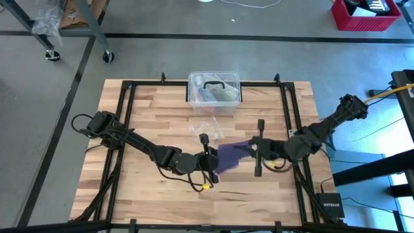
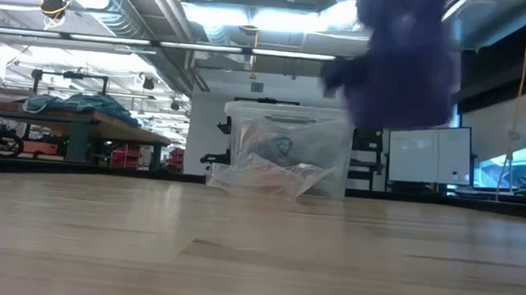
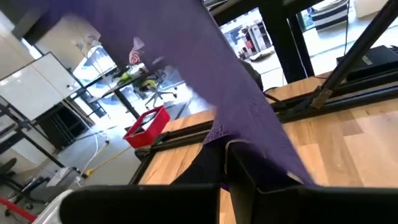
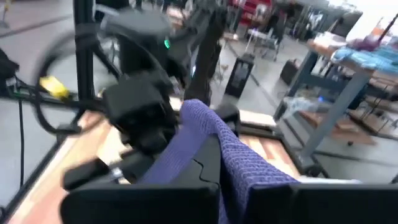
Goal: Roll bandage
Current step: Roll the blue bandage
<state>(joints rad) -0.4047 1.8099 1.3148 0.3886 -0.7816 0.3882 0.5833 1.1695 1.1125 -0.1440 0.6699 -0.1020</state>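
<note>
The bandage (image 1: 231,155) hangs stretched in the air above the wooden table (image 1: 155,110), on the near side of the clear plastic box (image 1: 215,89), held between both arms. The left gripper (image 1: 208,157) has its fingers clamped on one end, and the right gripper (image 1: 257,154) has its fingers clamped on the other end. A crinkled wrapper (image 1: 206,125) lies just in front of the box

We are seeing even overhead light on the wooden table (image 1: 162,110) in the high view, with only soft shadows under the arms. In the low view, ceiling strip lights (image 2: 253,19) are glaring and the bandage (image 2: 401,55) is hanging blurred. The right wrist view is smearing with motion blur across the left arm (image 4: 140,106).
</note>
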